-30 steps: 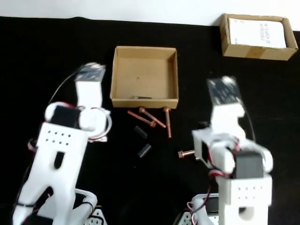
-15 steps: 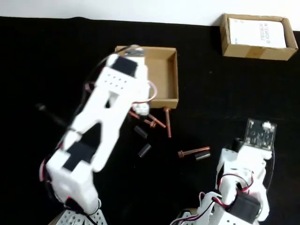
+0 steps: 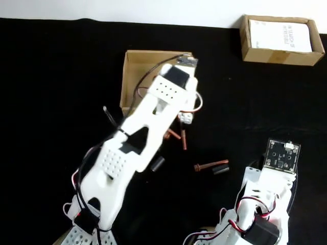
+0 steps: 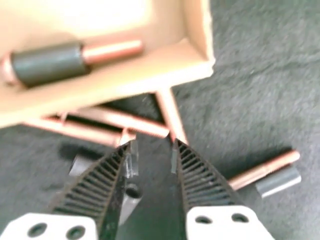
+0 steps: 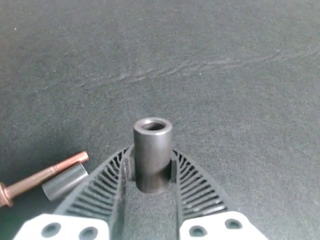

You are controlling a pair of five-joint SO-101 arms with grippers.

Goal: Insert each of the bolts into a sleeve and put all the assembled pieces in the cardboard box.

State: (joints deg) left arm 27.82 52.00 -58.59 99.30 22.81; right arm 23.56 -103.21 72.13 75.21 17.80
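My left gripper [image 4: 152, 146] hangs open just in front of the cardboard box [image 4: 197, 35], above loose copper bolts [image 4: 122, 122]. In the high view the left gripper [image 3: 185, 118] is at the box's [image 3: 125, 81] front right corner. One bolt in a dark sleeve [image 4: 50, 62] lies inside the box. My right gripper [image 5: 152, 156] is shut on an upright dark sleeve [image 5: 152, 150], low over the mat. Beside it lie a bolt [image 5: 42, 177] and a sleeve [image 5: 65, 181], seen from above as bolt [image 3: 209, 165] and sleeve [image 3: 220, 170].
Three bolts [image 3: 182, 138] and two loose sleeves [image 3: 157, 163] lie on the black mat in front of the box. A second cardboard box [image 3: 281, 40] holding white paper stands at the back right. The right arm [image 3: 265, 204] sits at the near right.
The left arm has swung from the left side across to the box's front right corner. The right arm pulled back toward the near edge, then held still.
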